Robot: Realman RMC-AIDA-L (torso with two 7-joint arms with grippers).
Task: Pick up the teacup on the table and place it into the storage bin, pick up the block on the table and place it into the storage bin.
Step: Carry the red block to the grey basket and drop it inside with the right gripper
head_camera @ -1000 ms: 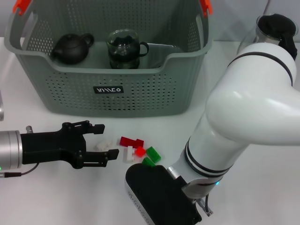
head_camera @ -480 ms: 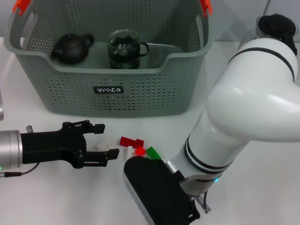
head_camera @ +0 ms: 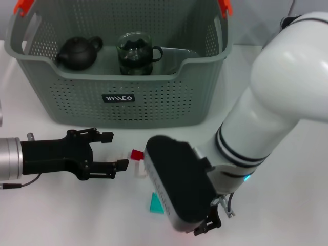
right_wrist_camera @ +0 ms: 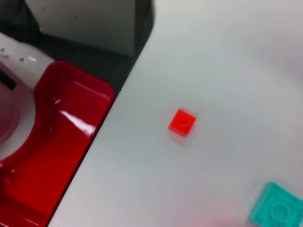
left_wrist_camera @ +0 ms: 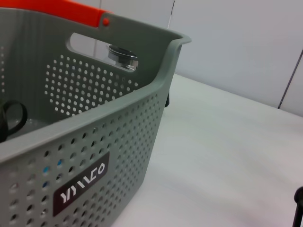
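Right arm now swung up over the blocks, hiding most; right hand state: cannot tell. Left hand (head_camera: 108, 150) unmoved, apart, empty, just short of red block (head_camera: 137, 154). Green blocks hidden, under right arm. Teacup (head_camera: 135, 53) already in bin (head_camera: 154, 97); block still on worktop (head_camera: 61, 215).

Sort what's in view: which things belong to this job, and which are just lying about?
Job: bin; glass teacup inside it; blocks on the table; left gripper, open; right gripper.
Lying about: black teapot in the bin.
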